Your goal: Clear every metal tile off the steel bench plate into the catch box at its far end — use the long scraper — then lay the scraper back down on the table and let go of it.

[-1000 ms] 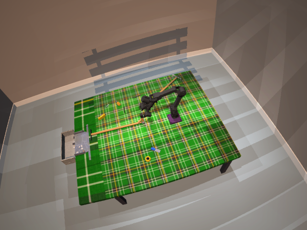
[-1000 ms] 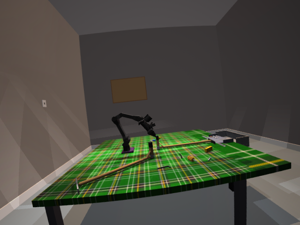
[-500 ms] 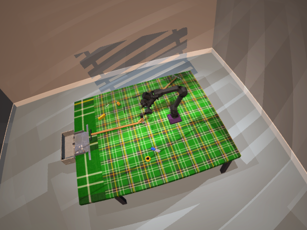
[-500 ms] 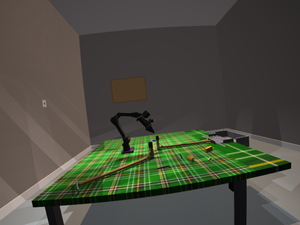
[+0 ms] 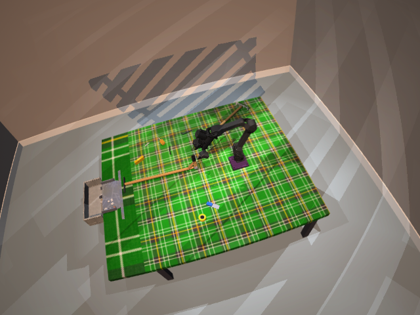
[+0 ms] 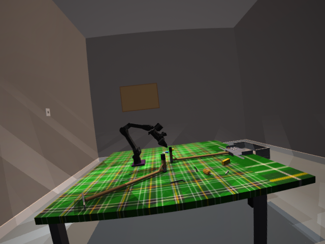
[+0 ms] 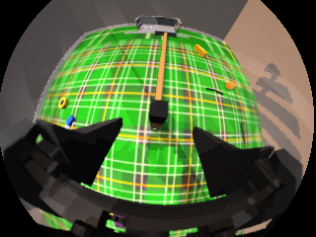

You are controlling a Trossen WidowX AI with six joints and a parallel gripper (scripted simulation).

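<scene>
The long scraper (image 5: 159,175) (image 6: 202,155) (image 7: 161,69) lies on the table, its dark blade (image 5: 124,184) at the near edge of the steel plate (image 5: 113,189) (image 6: 237,151). Its upright black-topped grip (image 5: 193,158) (image 6: 170,152) (image 7: 158,112) stands at the handle's near end. Several small pale tiles (image 5: 110,201) (image 6: 233,148) sit on the plate. The catch box (image 5: 91,180) (image 6: 262,151) (image 7: 158,20) adjoins the plate's far end; its inside is only partly visible. My gripper (image 5: 199,153) (image 6: 165,146) (image 7: 158,125) is open and empty, close above the scraper's grip, which shows between the spread fingers in the wrist view.
A second long-handled tool (image 5: 232,114) (image 6: 123,185) lies to one side. Also on the table are a yellow block (image 5: 138,159) (image 6: 225,161) (image 7: 200,50), an orange-handled tool (image 5: 162,141) (image 6: 206,171), a blue-and-white piece (image 5: 212,205) and a yellow ring (image 5: 202,214) (image 7: 62,99).
</scene>
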